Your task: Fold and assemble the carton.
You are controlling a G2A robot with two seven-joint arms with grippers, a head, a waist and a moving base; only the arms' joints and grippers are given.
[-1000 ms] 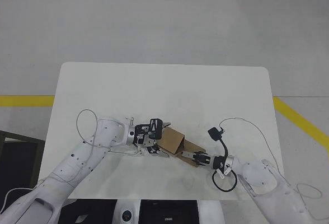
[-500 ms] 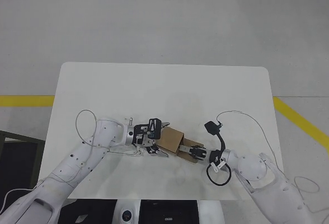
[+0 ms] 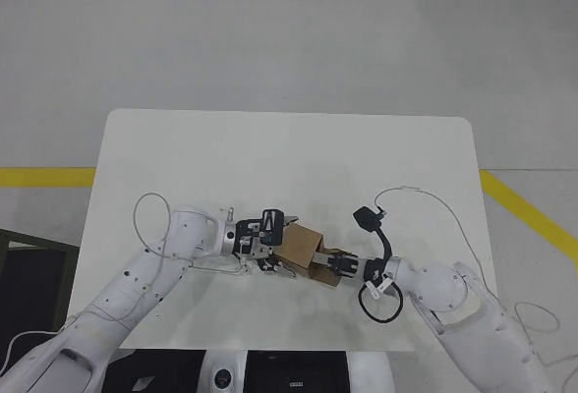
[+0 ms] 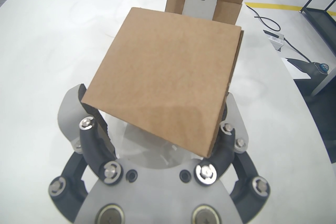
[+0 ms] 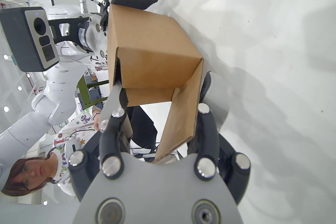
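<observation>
A brown cardboard carton (image 3: 304, 251) is held near the table's front edge, between the two arms. My left gripper (image 3: 279, 248) is shut on its left end, and the carton (image 4: 168, 72) spans the gap between the two fingers (image 4: 74, 101). My right gripper (image 3: 332, 265) stands open at the carton's other end. In the right wrist view one finger (image 5: 114, 96) reaches into the open end of the carton (image 5: 152, 51), and a side flap (image 5: 183, 114) lies against the other finger (image 5: 207, 88). A shorter flap (image 5: 148, 96) hangs between them.
The white table (image 3: 269, 157) has bare room behind and to both sides of the carton. A thin cable (image 3: 146, 211) loops off the left arm, and another cable (image 3: 446, 221) arcs over the table by the right arm. The front edge is close.
My right gripper has moved left along the table onto the carton's open end, and less flap sticks out than before. The left arm and its grip are unchanged.
</observation>
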